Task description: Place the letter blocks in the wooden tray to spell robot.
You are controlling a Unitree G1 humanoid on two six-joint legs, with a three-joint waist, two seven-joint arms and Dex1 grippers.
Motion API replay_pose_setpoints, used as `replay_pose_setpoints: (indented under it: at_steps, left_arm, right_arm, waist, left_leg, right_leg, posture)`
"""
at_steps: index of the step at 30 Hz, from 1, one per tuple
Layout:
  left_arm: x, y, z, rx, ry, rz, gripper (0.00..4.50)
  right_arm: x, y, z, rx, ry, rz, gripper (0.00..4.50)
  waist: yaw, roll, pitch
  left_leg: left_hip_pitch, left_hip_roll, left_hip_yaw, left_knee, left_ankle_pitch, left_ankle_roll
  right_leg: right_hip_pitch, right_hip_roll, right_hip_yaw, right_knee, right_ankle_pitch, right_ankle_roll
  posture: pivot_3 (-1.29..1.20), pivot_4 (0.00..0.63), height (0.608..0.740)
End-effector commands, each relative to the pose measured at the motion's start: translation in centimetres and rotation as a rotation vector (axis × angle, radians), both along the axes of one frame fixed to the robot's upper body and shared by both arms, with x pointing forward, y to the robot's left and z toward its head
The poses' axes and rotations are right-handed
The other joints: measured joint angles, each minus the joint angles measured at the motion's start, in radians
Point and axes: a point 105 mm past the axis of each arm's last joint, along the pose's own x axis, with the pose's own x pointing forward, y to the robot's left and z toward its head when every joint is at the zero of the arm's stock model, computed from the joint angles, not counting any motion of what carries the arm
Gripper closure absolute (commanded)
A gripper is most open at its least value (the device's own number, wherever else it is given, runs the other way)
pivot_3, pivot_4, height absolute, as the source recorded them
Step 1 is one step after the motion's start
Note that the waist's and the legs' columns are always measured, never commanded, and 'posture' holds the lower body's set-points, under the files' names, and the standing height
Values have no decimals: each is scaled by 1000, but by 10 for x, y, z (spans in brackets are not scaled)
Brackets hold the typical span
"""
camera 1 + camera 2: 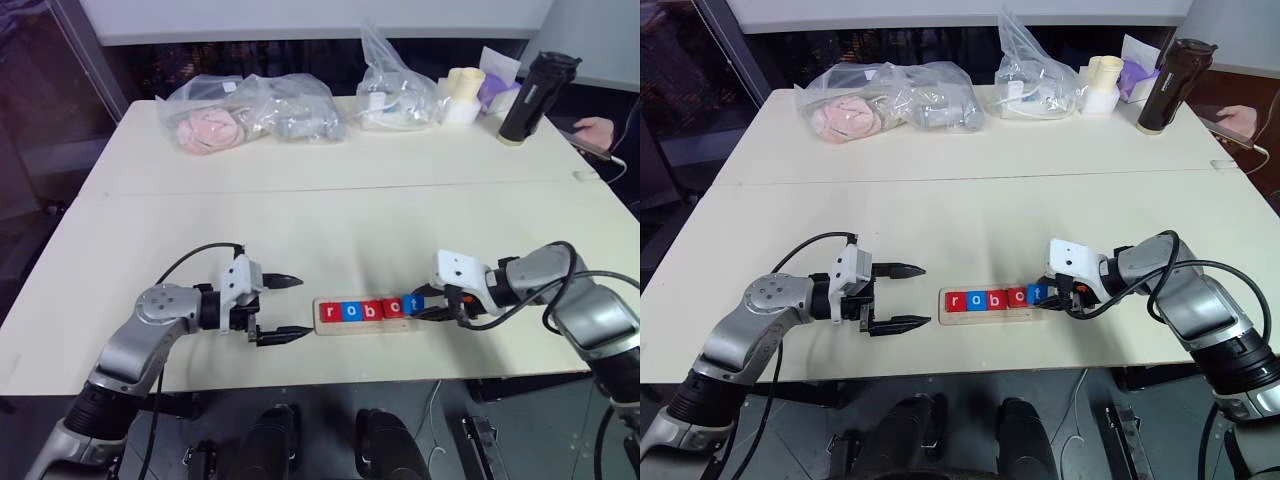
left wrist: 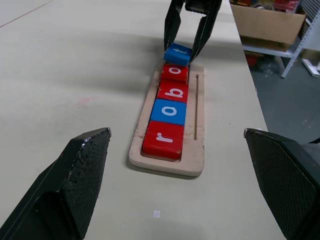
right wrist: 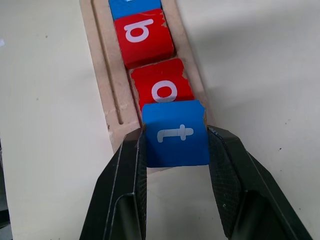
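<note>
Over on the left, the left gripper (image 1: 288,308) hangs just above the worktop (image 1: 330,225) near its front edge, fingers (image 2: 75,185) spread wide with nothing between them, pointing at the wooden tray (image 2: 196,150). The tray lies near the front edge, about midway along it, just beside those fingertips. In it, from its left end, sit the red r block (image 2: 164,139), the blue o block (image 2: 169,111), the red b block (image 2: 173,91) and the red o block (image 2: 174,73), touching in a row. At the tray's right end, the right gripper (image 3: 176,137) has its fingers clamped on both sides of the blue t block (image 3: 176,133), which sits tilted at the tray's end, against the red o.
</note>
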Motion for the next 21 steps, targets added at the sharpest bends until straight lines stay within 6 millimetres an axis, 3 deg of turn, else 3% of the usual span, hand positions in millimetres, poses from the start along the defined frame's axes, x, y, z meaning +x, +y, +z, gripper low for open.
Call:
replay_pose_setpoints:
  at_steps: [1,21]
  left_arm:
    - [-2,-1,9,-6,-50,-7,0]
    - [0,-6,8,-13,-55,-11,0]
  right_arm:
    - [1,2,9,-6,-29,19,3379]
    - [4,-5,6,-42,4,-18,3379]
  waist:
    - [0,0,0]
    - [0,0,0]
  left_leg:
    - [0,0,0,0,0,0]
    - [0,0,0,0,0,0]
  right_leg:
    - [0,0,0,0,0,0]
    - [0,0,0,0,0,0]
  posture:
    - [0,150,738]
    - [0,150,738]
